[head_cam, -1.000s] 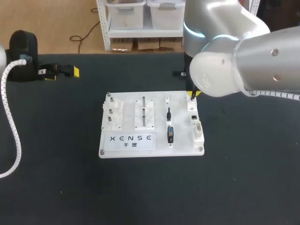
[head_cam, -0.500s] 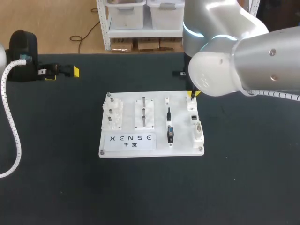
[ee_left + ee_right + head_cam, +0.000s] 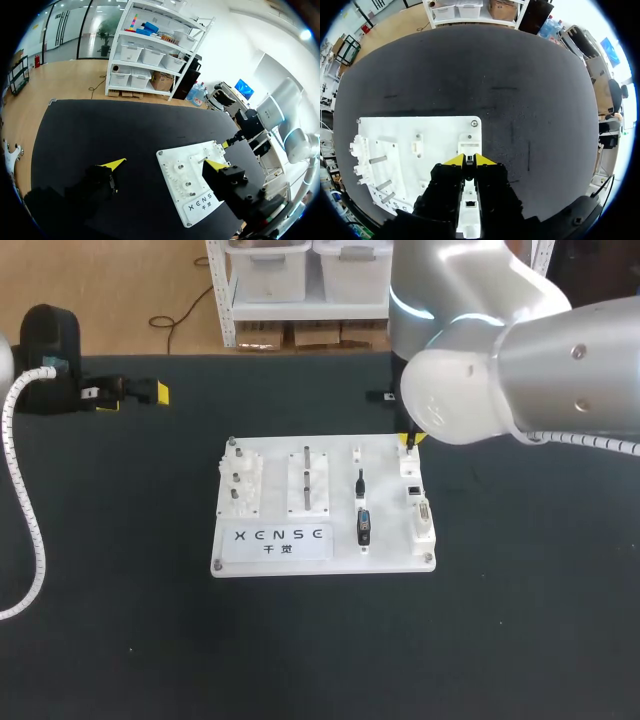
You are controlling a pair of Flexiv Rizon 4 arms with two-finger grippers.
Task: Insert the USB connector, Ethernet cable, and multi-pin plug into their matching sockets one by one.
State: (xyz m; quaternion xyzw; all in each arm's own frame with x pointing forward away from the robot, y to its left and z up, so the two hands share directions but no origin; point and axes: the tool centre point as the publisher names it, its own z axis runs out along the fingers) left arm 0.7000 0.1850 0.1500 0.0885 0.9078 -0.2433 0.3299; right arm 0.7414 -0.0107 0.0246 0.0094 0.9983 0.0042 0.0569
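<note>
Movement since the earlier frames is slight: the right arm (image 3: 500, 370) has edged a touch to the left above the far right corner of the board, and everything on the board lies as before. The right jaws are closed on the USB connector (image 3: 469, 160), a small dark piece pinched between the yellow tips. It is held at the white USB socket block (image 3: 469, 142) beside the corner screw; whether it is seated cannot be told. The Ethernet cable (image 3: 359, 482) and multi-pin plug (image 3: 363, 527) lie in line on the white board (image 3: 275, 560), near the Ethernet socket (image 3: 412, 488) and multi-pin socket (image 3: 424, 518). The left arm (image 3: 50, 345) is at the far left corner of the dark bench (image 3: 120, 640), well apart from the board, its jaws wide open.
</note>
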